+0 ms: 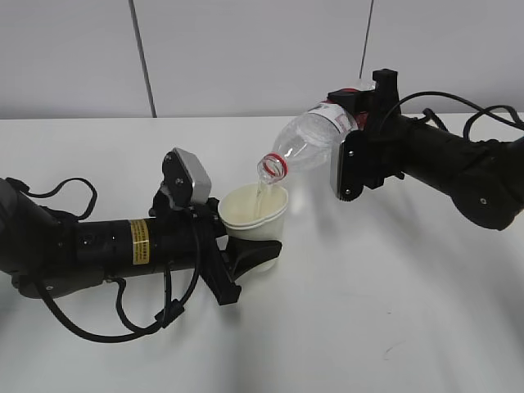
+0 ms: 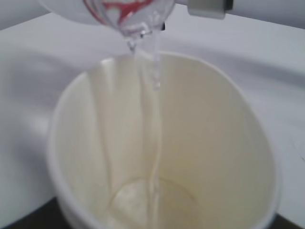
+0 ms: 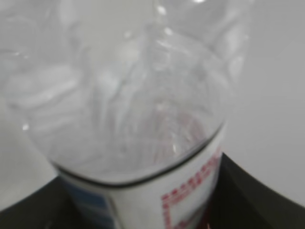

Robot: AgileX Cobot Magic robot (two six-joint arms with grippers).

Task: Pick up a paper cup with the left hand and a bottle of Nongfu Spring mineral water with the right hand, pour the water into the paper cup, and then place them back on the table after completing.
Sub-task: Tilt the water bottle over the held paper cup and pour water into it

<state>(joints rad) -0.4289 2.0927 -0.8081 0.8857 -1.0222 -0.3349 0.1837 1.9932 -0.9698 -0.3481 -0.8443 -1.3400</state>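
My left gripper (image 1: 246, 254) is shut on a cream paper cup (image 1: 254, 214) and holds it upright just above the white table (image 1: 368, 311). My right gripper (image 1: 356, 160) is shut on a clear bottle (image 1: 315, 137) with a red and white label. The bottle is tilted mouth down to the left, its red neck ring (image 1: 273, 166) over the cup. A thin stream of clear water (image 2: 155, 76) falls from the bottle mouth (image 2: 131, 19) into the cup (image 2: 200, 143); a little water lies at the bottom. The right wrist view is filled by the bottle (image 3: 128, 109).
The left arm (image 1: 74, 246) with its yellow label lies low along the table at the left. The right arm (image 1: 458, 164) reaches in from the right. A grey wall stands behind the table's far edge.
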